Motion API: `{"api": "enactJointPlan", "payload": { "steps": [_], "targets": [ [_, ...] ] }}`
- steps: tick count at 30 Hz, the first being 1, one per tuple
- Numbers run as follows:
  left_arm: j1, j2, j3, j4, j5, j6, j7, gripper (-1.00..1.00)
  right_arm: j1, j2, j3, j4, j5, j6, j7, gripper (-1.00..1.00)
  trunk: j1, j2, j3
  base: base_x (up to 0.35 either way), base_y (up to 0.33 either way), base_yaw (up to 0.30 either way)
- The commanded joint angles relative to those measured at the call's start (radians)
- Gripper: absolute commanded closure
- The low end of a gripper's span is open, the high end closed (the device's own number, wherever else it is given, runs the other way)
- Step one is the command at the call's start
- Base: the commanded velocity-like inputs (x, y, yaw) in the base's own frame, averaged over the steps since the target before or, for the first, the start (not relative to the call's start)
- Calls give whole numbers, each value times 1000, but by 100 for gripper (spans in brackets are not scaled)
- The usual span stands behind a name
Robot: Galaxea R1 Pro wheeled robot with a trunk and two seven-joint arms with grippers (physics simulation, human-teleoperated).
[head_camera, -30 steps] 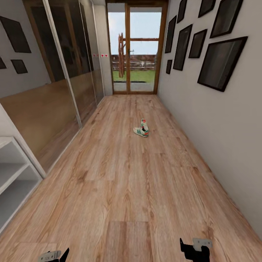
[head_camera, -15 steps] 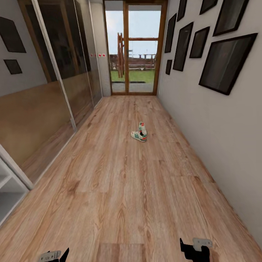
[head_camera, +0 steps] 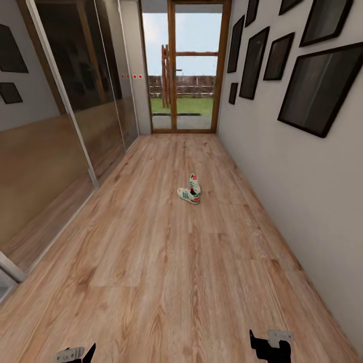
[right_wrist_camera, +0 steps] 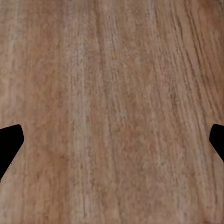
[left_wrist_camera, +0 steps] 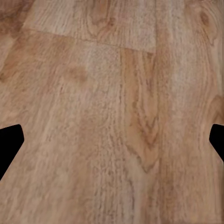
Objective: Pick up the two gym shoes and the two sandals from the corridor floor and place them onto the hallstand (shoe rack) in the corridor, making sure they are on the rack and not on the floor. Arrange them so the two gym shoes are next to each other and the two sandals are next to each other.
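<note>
Currently facing down the corridor. Both gym shoes [head_camera: 189, 190] sit on the corridor floor [head_camera: 166, 262], well ahead, slightly right of centre and closer to the right wall than to the left one. They touch or nearly touch: near shoe [head_camera: 187, 195] lies across the corridor, far shoe [head_camera: 195, 182] points roughly along it. Both upright on their soles, green stripes and red trim visible.

Left side: mirrored sliding doors [head_camera: 60, 116] run along the wall. At the near-left edge, a sliver of pale grey unit [head_camera: 6, 275] shows; too little to say which part.

Right wall [head_camera: 302, 191]: plain, hung with dark framed pictures [head_camera: 322, 88]. Far end: wood-framed glass door [head_camera: 182, 65], grass and a fence behind it.

Left tool [head_camera: 75, 354] at the near-left bottom edge, right tool [head_camera: 271, 344] at the near-right bottom edge, both low over bare planks and well apart from the shoes.

Left wrist view: fingers [left_wrist_camera: 9, 144] spread wide, released, wood planks between them, nothing held. Right wrist view: same, fingers [right_wrist_camera: 9, 144] wide apart, released, plank grain between them.
</note>
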Motion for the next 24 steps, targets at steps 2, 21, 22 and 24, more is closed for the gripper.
{"api": "enactJointPlan", "payload": {
  "steps": [2,21,22,24],
  "targets": [
    [-1,0,1,1,10,1,-10,-100,-1,0,-6,1,7,-3,-2,-100,0,0,-1,336,-126,0],
    [-1,0,1,1,10,1,-10,-100,-1,0,-6,1,7,-3,-4,-100,0,0,-1,336,-125,0],
    [-1,0,1,1,10,1,-10,-100,-1,0,-6,1,7,-3,-4,-100,0,0,-1,335,-106,0],
    [-1,0,1,1,11,1,-10,-100,-1,0,-6,1,7,-3,-4,-100,0,0,-1,335,-88,0]
  ]
}}
